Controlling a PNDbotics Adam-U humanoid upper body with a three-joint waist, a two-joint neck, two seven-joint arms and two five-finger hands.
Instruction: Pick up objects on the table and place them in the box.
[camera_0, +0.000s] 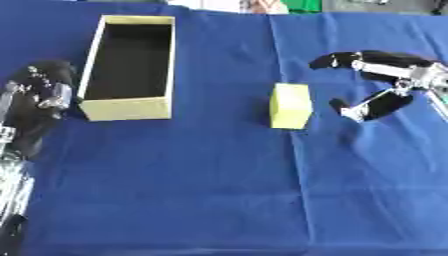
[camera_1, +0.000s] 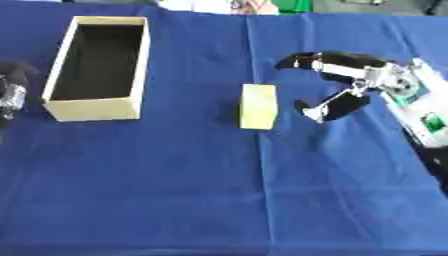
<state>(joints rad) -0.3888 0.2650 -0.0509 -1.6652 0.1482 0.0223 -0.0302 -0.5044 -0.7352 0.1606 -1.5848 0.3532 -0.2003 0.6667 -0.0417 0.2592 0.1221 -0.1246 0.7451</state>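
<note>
A pale yellow block (camera_0: 290, 105) was seen lying on the blue cloth (camera_0: 201, 190), to the right of the box (camera_0: 128, 108) and well apart from it, roughly a cube w/ no clear long axis. The right hand (camera_1: 354, 85) was held just right of the block, not touching it; fingers and thumb were spread in a wide C opening toward the block, nothing grasped. So the block lay directly to the hand's left, its roughly square right face presented to the open span; a grasp across the block was judged the likely next move, and the right hand was clearly the nearer one. The left hand (camera_0: 42, 95) was seen left of the box, close to its near-left corner; whether its fingers were curled or relaxed could not be told. The block looked matte and soft-edged, poss. foam or sponge, roughly cubic. The box was long, open-topped, w/ light cream walls and a dark interior; nothing could be made out inside. The cloth was smooth w/ faint fold lines. Task judged at an early stage: block not yet picked.
</note>
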